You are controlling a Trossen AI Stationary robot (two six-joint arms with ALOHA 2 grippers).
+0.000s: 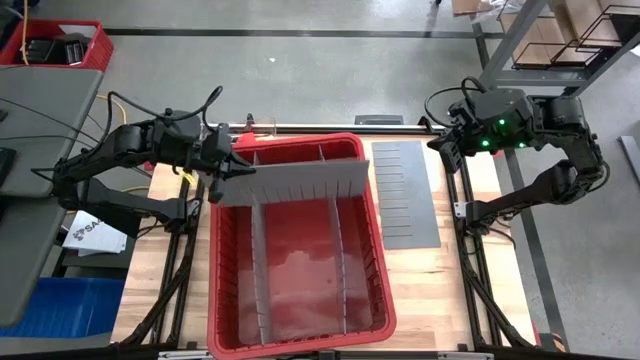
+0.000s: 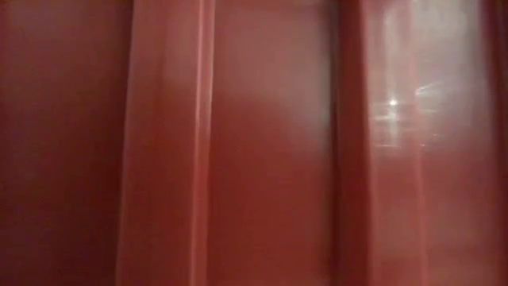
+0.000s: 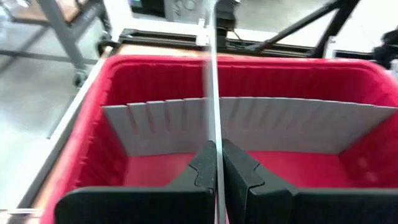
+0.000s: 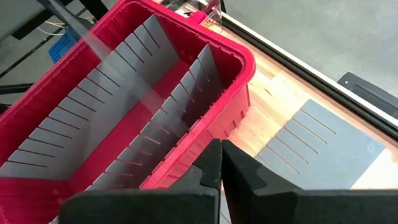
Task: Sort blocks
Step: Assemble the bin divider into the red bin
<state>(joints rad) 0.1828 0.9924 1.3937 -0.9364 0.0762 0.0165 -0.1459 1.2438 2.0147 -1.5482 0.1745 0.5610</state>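
L pincer reaches over bin rim, clamped on a tilted grey divider. R pincer closed, empty, parked at surface's far-right edge.

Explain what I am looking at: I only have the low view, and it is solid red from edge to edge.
Observer: That is most likely a wall of the red bin, which fills the middle of the table in the high view.
Operator: Is either arm holding something?
Observer: Yes. The left end effector is shut on a grey divider sheet, which it holds edge-on across the end of the bin nearer the arms.
Operator: And the other arm?
Observer: The right end effector is shut with nothing in it. It hangs beside the bin, near another divider sheet that lies flat on the table.
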